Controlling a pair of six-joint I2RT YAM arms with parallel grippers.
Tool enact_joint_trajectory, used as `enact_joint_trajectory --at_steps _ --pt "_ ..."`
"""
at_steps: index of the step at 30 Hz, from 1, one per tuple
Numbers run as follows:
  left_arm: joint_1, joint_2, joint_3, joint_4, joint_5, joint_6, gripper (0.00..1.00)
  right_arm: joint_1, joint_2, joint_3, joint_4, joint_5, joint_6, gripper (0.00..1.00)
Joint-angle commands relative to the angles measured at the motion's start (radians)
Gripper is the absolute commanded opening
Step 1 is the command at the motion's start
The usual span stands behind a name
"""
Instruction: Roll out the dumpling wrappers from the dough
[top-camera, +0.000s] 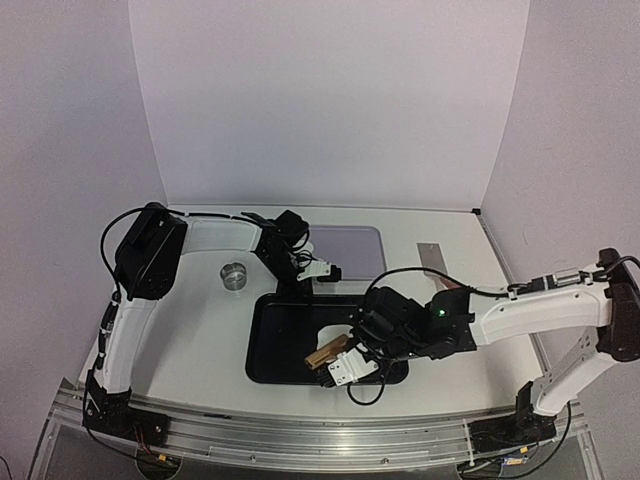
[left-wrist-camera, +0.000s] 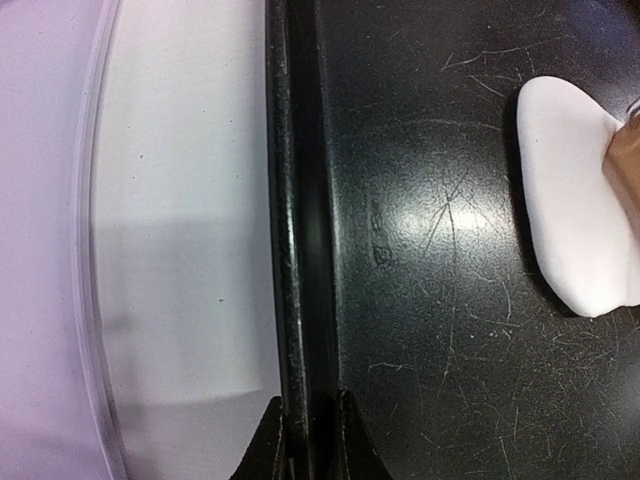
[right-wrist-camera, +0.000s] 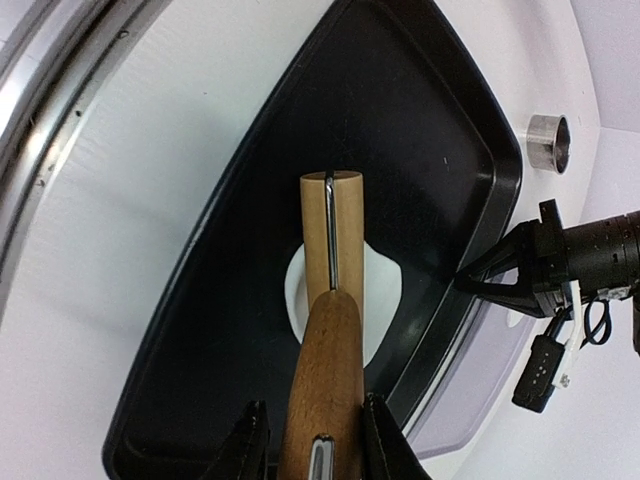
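Gripping the brown wooden handle of a pale wooden hand roller (right-wrist-camera: 333, 230), the right gripper (right-wrist-camera: 318, 440) has both fingers pressed against the handle's sides. That hold lets the arm bear down and push the barrel along. The barrel lies across the soft white dough (right-wrist-camera: 383, 290), which sits on the floor of the black rectangular tray (right-wrist-camera: 420, 110), roughly mid-tray. The dough shows on both sides of the barrel as a flattened, uneven patch, so rolling looks under way but not finished. No dumpling wrappers can be seen in or around the tray.

The left gripper (left-wrist-camera: 308, 440) is at the tray's far rim, with one finger outside the raised edge and one inside, closed on it. This is probably to pin the tray so the roller's strokes cannot slide it across the table. From that wrist the dough (left-wrist-camera: 570, 200) lies well inside the tray, apart from the clamped rim.

Just beyond the tray's far rim lies a translucent lilac cutting mat (top-camera: 345, 250). A small metal ring cutter (top-camera: 234, 275) stands off the tray's far left corner, and a flat grey metal strip (top-camera: 432, 258) lies beyond its far right corner. These seem to be kept out of the rolling path until the sheet is thin enough to cut.
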Motion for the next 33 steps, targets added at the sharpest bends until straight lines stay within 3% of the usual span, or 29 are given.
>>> enact_joint_trajectory --at_steps 1,9,15,19,27,33 --pt "-0.006 -0.005 -0.01 0.036 -0.088 0.135 0.0 0.039 -0.033 -0.138 -0.343 -0.075 0.135 0.0" --pt "-0.007 0.003 0.011 0.022 -0.087 0.133 0.0 0.015 0.079 -0.044 -0.285 -0.037 0.105 0.0" --pt "-0.008 -0.001 0.01 0.024 -0.093 0.138 0.0 0.018 -0.106 -0.067 -0.357 -0.022 0.127 0.0" --pt "-0.008 0.006 0.023 0.027 -0.091 0.135 0.0 0.01 -0.204 0.011 -0.413 0.061 0.087 0.0" --pt "-0.018 0.012 0.034 0.02 -0.089 0.128 0.0 -0.097 -0.033 0.252 -0.161 -0.018 0.023 0.0" --pt "-0.018 0.0 0.017 0.028 -0.096 0.126 0.0 -0.128 0.091 0.249 -0.065 -0.081 -0.044 0.0"
